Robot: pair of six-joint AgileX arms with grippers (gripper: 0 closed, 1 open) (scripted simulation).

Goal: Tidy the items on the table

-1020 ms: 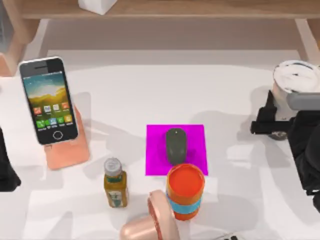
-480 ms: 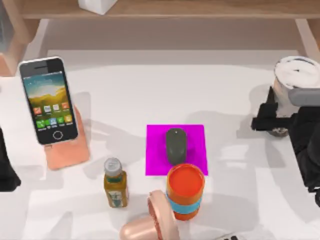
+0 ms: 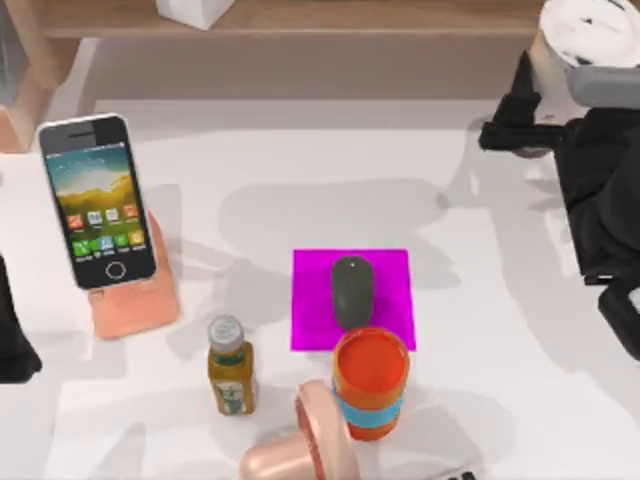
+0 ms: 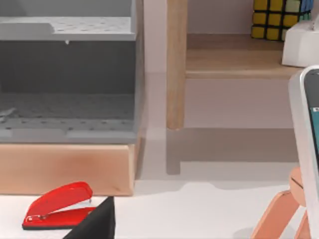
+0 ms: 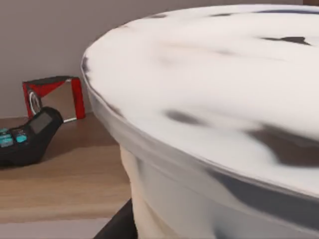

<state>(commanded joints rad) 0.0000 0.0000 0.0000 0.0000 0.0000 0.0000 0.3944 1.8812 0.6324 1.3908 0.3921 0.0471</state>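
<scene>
The clear lidded bubble tea cup (image 3: 588, 28) hangs high over the table's back right corner, with my right gripper (image 3: 535, 110) shut on it. Its white lid (image 5: 224, 89) looms close in the right wrist view. The dark grey mouse (image 3: 351, 290) lies on a magenta mat (image 3: 385, 270) at mid-table. The white-framed smartphone (image 3: 97, 203) leans on a peach stand (image 3: 135, 300) at the left, and its edge (image 4: 306, 129) is visible in the left wrist view. My left arm (image 3: 10, 335) is parked at the left edge.
A small juice bottle (image 3: 230, 365), an orange cup with a blue band (image 3: 371, 383) and a pink rounded object (image 3: 310, 440) stand near the front. A wooden shelf (image 3: 350, 18) runs along the back. A red stapler (image 4: 60, 205) lies beside a grey drawer unit (image 4: 70, 74).
My right gripper has risen and moved toward the back of the table, carrying the bubble tea cup with it. The left arm and the other items stayed put.
</scene>
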